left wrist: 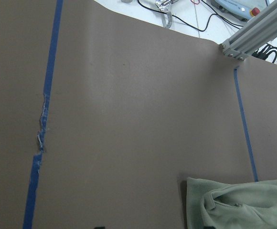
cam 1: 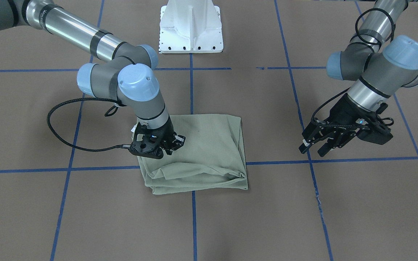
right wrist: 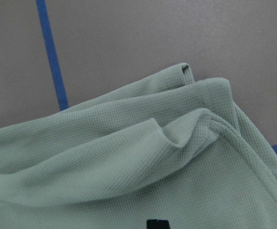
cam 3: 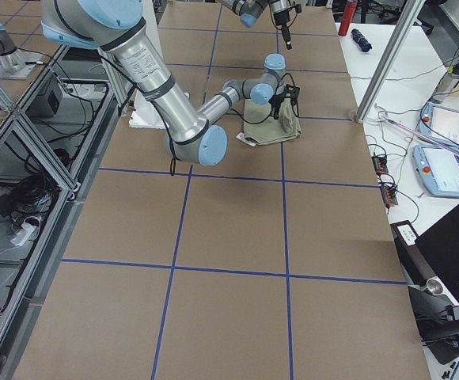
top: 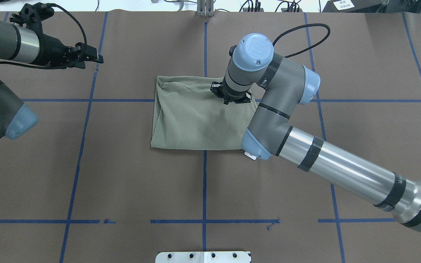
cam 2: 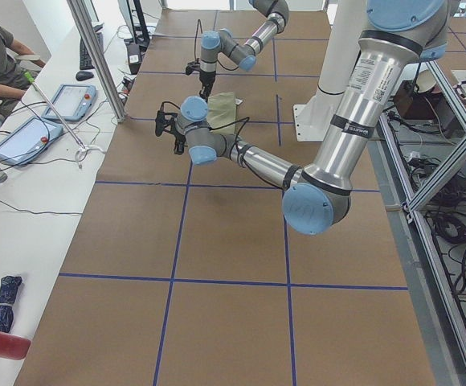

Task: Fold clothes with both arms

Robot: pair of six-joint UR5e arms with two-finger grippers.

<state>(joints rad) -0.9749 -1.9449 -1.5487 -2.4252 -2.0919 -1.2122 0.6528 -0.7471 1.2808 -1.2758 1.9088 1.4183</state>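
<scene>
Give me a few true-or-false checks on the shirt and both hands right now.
1. The shirt is folded into a rough rectangle. True.
2. The left hand rests on the shirt. False: it hangs over bare table, apart from the shirt.
3. The right hand is down over the shirt. True.
4. The shirt touches the white base. False: bare table lies between them.

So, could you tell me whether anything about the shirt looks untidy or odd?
Yes: the shirt is folded, but its edge at the top of the overhead view is rumpled, with layers bunched and uneven. The right hand is down on it; the left hand hangs clear of it.
</scene>
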